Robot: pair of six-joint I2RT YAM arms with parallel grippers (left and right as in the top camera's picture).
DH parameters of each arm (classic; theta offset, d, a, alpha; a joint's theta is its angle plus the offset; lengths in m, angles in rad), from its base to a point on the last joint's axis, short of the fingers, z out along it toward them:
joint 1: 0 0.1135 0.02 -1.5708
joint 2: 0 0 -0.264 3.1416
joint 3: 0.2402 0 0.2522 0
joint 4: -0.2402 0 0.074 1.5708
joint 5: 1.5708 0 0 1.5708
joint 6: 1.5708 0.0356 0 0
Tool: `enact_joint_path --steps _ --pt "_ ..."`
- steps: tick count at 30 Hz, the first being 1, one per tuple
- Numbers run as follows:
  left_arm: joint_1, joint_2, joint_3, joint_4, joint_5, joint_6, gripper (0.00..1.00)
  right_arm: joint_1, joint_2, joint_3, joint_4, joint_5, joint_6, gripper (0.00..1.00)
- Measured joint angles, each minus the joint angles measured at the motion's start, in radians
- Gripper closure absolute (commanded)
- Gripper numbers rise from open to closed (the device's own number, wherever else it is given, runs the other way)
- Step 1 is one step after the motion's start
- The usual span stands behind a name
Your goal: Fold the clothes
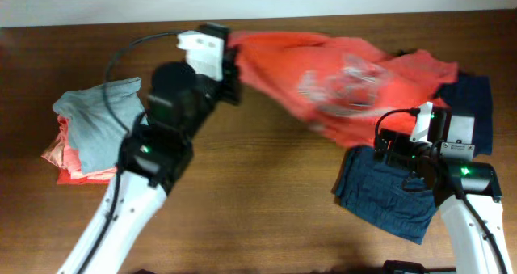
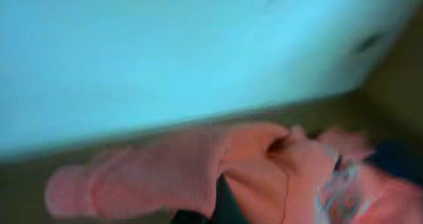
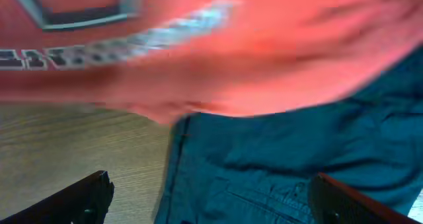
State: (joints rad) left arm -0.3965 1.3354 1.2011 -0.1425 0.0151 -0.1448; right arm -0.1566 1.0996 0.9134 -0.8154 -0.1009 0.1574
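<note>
Your left gripper (image 1: 233,64) is clenched on the soft coral T-shirt (image 1: 343,78), stretched in blurred folds across the wooden table (image 1: 266,185); your right gripper (image 1: 394,142) gapes, released, above crumpled navy cloth (image 1: 380,197)

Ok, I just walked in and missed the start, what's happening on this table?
A two-armed robot is folding laundry. Its left gripper is shut on an edge of the coral-red T-shirt with white lettering, which stretches across the back of the table. The right gripper hangs open over a dark navy garment, holding nothing. A grey-blue shirt lies folded on a coral-red pile at the left.
</note>
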Motion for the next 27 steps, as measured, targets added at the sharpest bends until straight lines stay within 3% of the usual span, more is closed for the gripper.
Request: enact_joint_path --steps 7,9,11,12,13,22,27 --pt "0.106 0.231 -0.024 -0.169 -0.053 0.022 1.00 0.000 0.045 0.000 -0.020 0.019 0.000 0.03" --pt "0.108 0.283 -0.026 -0.168 -0.058 0.023 1.00 0.000 0.072 0.000 -0.022 0.038 0.000 0.30" --pt "0.108 0.316 -0.026 -0.151 -0.058 0.026 1.00 0.000 0.116 0.000 -0.023 0.052 0.002 0.63" --pt "0.108 0.328 -0.026 -0.140 -0.060 0.026 1.00 0.000 0.137 0.000 -0.023 0.056 -0.003 0.75" --pt "0.108 0.343 -0.026 -0.129 -0.065 0.026 1.00 -0.001 0.172 0.000 -0.022 0.060 0.001 0.81" --pt "0.108 0.363 -0.026 -0.101 -0.152 0.026 1.00 -0.001 0.530 0.000 0.021 0.068 0.002 0.83" --pt "0.108 0.363 -0.026 -0.105 -0.163 0.026 1.00 -0.001 0.628 0.029 0.055 0.077 0.002 0.83"
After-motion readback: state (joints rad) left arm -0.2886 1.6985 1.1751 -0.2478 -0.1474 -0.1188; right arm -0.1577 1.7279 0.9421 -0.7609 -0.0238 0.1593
